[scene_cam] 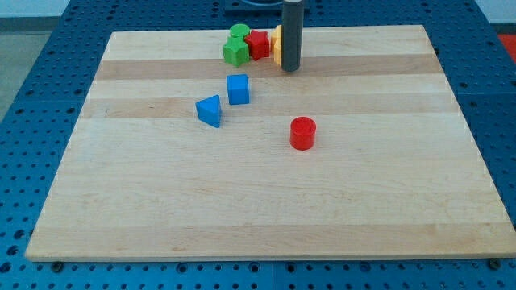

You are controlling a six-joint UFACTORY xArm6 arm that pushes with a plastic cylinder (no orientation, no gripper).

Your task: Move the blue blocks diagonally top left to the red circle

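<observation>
Rod (291,32) coming straight down from the view's top edge, upright and dark, with no gripper on it at all, just a blunt end, so nothing is held. My tip (291,69) rests on the wooden board (242,201) near its top edge, right beside a yellow block (276,44) that the rod partly hides; whether they touch I cannot tell. To the view's left of that sit a red block (258,43) and two green blocks, one (239,32) behind the other (235,53), all crowded close together.

The blue cube (238,89) lies below that cluster, well apart from the tip, towards the view's bottom left of it. The blue triangular block (210,110) sits just beside the cube, lower and to the view's left, its pointed end aimed to the view's left. The red circle (302,133), a short upright cylinder, stands to the view's right of both blue blocks and slightly lower, clear of them.
</observation>
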